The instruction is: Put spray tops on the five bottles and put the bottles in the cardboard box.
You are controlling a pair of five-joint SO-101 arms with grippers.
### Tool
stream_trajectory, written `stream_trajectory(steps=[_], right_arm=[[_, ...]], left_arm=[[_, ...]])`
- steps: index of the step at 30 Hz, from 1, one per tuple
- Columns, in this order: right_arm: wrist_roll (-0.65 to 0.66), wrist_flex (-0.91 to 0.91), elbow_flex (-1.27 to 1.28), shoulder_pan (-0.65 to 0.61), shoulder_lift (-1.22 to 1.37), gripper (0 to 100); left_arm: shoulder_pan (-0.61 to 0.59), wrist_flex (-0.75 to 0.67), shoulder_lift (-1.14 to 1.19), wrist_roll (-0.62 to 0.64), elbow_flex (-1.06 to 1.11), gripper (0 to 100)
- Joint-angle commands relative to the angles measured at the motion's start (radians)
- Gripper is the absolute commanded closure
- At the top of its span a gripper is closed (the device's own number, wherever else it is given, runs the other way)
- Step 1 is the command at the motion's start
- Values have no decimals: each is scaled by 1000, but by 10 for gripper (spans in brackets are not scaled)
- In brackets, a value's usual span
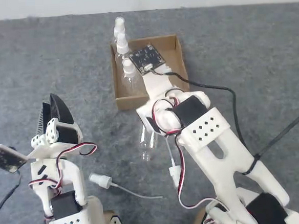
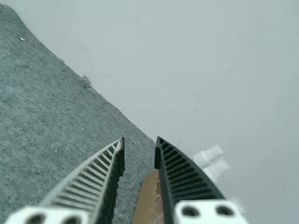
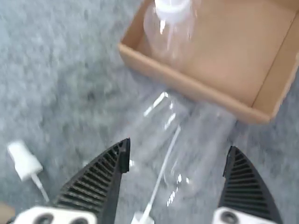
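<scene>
**Right gripper open above a bottle lying before the box**

A brown open cardboard box (image 1: pixel 173 49) is seen on the grey felt-like table cover (image 1: pixel 247 43). Three clear plastic bottles with white spray tops (image 1: pixel 121 44) are stood upright in a row along one side wall of the box.

Just outside the box's near wall, a clear plastic bottle without a top (image 1: pixel 146 143) is laid on its side on the cover. Whether a second one lies against it cannot be told. The right gripper (image 3: pixel 178 147) is held directly over this bottle with its jaws spread wide, and nothing is gripped between them.

A loose white spray top with a thin dip tube (image 1: pixel 100 180) is laid on the cover between the two arm bases. A second loose white spray top (image 1: pixel 173 172) is laid near the uncapped bottle, its tube pointing towards the box.

The left gripper (image 2: pixel 139 140) is held well to the side of the box, raised off the cover. Its jaws are parted by a narrow gap and nothing is held.
</scene>
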Motion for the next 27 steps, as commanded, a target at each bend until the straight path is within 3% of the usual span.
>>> stream_trajectory(steps=[1,10,18,27], right_arm=[[-3,62,-55,2,-58,727],[-2,205,-54,2,-58,726],[109,323,-54,4,-54,727],[109,346,12,-4,-58,727]], left_arm=[[-5,-38,-12,3,-8,900],[-5,-38,-12,3,-8,900],[-5,-40,-12,3,-1,900],[-5,-40,-12,3,-1,900]])
